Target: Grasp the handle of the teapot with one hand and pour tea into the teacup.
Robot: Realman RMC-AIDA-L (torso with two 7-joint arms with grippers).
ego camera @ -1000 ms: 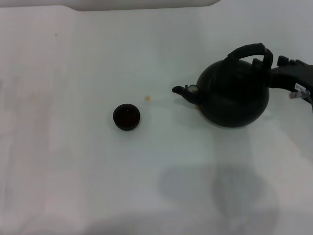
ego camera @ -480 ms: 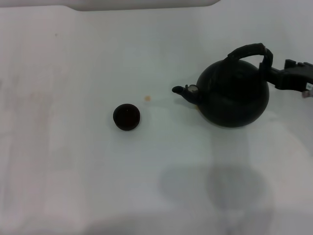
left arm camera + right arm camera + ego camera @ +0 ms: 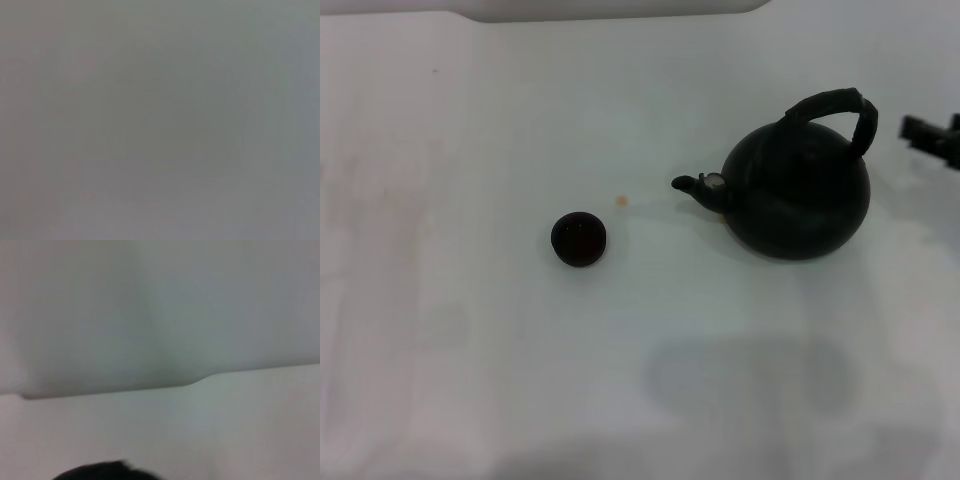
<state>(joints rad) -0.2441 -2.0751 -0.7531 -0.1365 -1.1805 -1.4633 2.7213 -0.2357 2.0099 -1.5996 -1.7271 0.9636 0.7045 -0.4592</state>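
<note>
Head view: black teapot (image 3: 798, 190) upright on the white table (image 3: 470, 350) at the right side, spout aimed toward the teacup (image 3: 579, 238), arched handle (image 3: 835, 108) raised over the lid and free of any grip. Teacup well apart from the pot, out beyond the spout tip, mouth up; interior dark, so whether filled or dry could not be told. Small tan spot (image 3: 621, 200) on the table between cup and spout. Right gripper (image 3: 930, 136) only partly in view at the right edge, just beside the handle yet not touching it; fingers cut off by the edge, so spread or pressed together could not be told. Placement judged fitting a pot already set down and the gripper drawing away from the handle. Left wrist view: nothing but flat grey, no task thing shown, left gripper unseen. Right wrist view: pale table surface and a far edge, with a dark curved sliver (image 3: 100, 471) at the border, probably the pot; fingers not shown.
</note>
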